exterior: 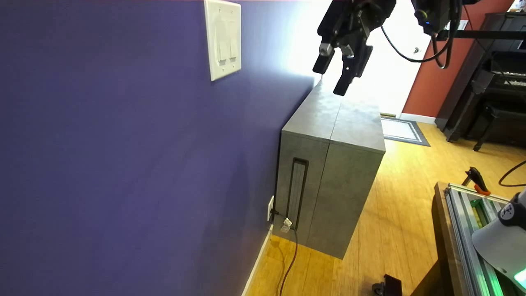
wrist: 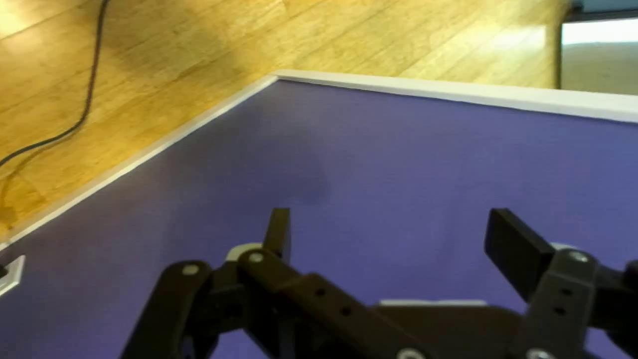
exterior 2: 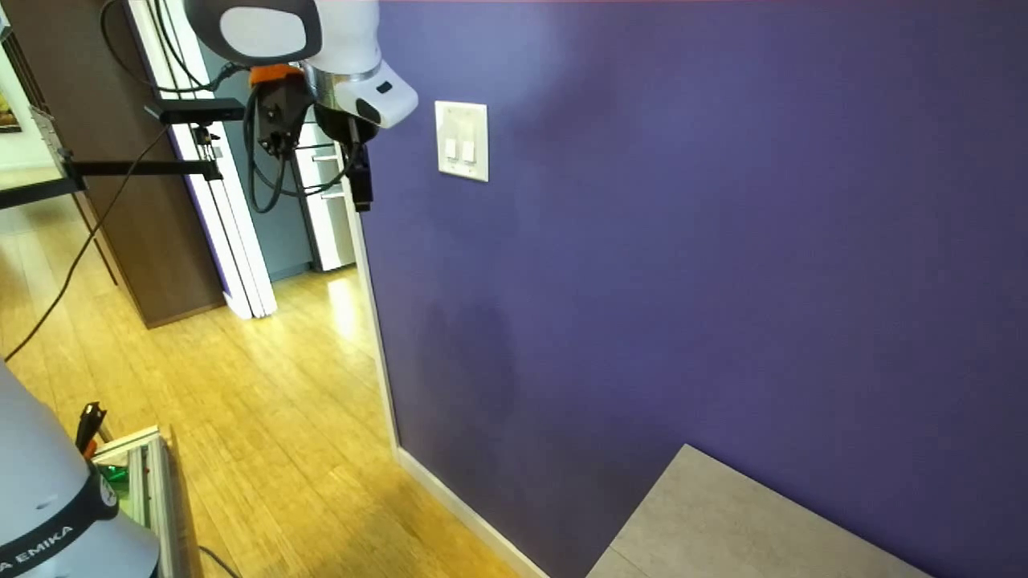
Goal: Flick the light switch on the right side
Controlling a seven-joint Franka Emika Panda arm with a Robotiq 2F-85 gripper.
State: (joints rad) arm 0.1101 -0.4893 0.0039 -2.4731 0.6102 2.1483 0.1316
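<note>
Hovering near the purple wall (exterior: 144,144), the arm (exterior 2: 345,40) has its jaws spread wide, apart from the light switch (exterior: 233,47) in both exterior views. Switch is the right-hand one in the white wall plate (exterior: 212,45), just beside its left-hand twin (exterior: 222,45). I see a grey cabinet (exterior: 353,181) lower along that wall. Black-and-orange clamp (exterior: 476,177) sits at an edge of the worktop (exterior: 441,197), near a corner.
</note>
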